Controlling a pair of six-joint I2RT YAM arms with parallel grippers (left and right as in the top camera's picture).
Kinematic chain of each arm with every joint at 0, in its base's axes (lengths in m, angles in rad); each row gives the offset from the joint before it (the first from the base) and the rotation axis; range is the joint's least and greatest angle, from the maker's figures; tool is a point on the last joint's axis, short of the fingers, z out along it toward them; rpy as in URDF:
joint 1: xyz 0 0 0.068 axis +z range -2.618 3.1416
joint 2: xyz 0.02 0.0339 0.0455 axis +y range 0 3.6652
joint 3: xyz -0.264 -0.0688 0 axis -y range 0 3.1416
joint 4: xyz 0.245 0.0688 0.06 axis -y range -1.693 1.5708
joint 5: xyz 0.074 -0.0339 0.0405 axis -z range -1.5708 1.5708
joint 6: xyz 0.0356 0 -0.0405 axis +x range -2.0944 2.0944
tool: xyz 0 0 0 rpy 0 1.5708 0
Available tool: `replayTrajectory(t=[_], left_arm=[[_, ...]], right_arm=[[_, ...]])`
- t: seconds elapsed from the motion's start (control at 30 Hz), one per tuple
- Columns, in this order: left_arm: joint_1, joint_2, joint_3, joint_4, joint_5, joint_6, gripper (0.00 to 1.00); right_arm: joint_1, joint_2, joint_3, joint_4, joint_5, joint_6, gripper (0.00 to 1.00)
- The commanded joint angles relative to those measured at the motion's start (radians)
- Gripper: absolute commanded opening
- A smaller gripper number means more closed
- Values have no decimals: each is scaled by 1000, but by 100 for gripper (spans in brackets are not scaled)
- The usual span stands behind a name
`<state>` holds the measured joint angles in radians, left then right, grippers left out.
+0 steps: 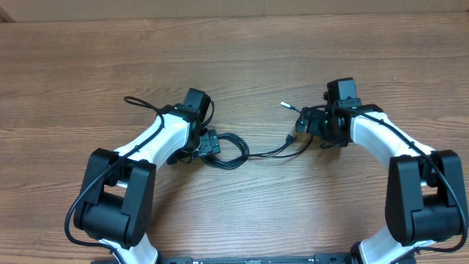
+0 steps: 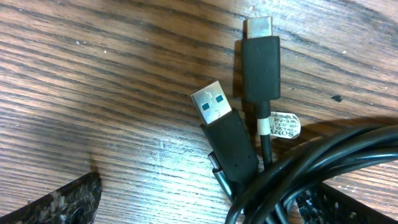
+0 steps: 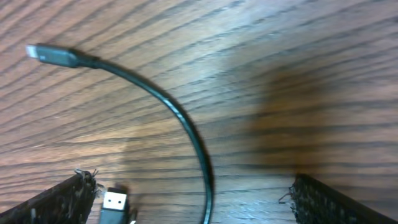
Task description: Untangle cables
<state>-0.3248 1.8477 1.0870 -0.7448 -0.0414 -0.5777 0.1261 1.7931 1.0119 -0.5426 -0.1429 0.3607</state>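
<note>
Left fingers [image 2: 59, 202] spread wide, holding nothing. The cables [image 1: 233, 150] coil passes between them at lower right of the wrist view, with the USB-A plug [image 2: 212, 104] and USB-C plug [image 2: 260, 56] pointing up-frame. Right fingers [image 3: 56, 202] equally wide and empty, straddling one curved cord [image 3: 186, 124]. Overhead: bundle lies left–right on the table [image 1: 234, 59]. Left arm is nearer the coil, right arm nearer the loose ends.

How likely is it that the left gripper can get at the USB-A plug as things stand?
Quite likely, yes. The left gripper is open, and the USB-A plug lies flat on the table ahead, between its fingers, with its metal tip uncovered. Only the looped cables cross its rear end.
</note>
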Motion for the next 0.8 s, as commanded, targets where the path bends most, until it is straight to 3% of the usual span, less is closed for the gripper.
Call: replayTrajectory(t=[0.0, 0.27, 0.3, 0.33, 0.37, 0.43, 0.47, 0.57, 0.67, 0.77], left_arm=[[10, 31, -32, 19, 11, -6, 99], [10, 31, -32, 18, 8, -6, 99], [10, 30, -32, 18, 8, -6, 100], [10, 31, -32, 18, 8, -5, 100], [10, 31, -32, 17, 7, -5, 100], [10, 30, -32, 17, 8, -2, 100], [10, 31, -32, 17, 8, -2, 99], [10, 30, -32, 18, 8, -2, 100], [10, 31, -32, 18, 7, -2, 99], [10, 30, -32, 17, 8, -2, 100]], right_arm=[[11, 83, -61, -72, -213, 5, 100], [9, 83, -32, -18, -443, 5, 100], [9, 83, -32, -10, -443, 5, 95], [9, 83, -33, -10, -443, 5, 81], [9, 83, -33, -13, -442, 4, 74], [9, 83, -36, -13, -435, 4, 61], [9, 83, -36, -15, -435, 4, 59], [9, 83, -37, -16, -434, 4, 61], [9, 83, -37, -16, -435, 4, 74], [9, 83, -37, -18, -434, 4, 81]])
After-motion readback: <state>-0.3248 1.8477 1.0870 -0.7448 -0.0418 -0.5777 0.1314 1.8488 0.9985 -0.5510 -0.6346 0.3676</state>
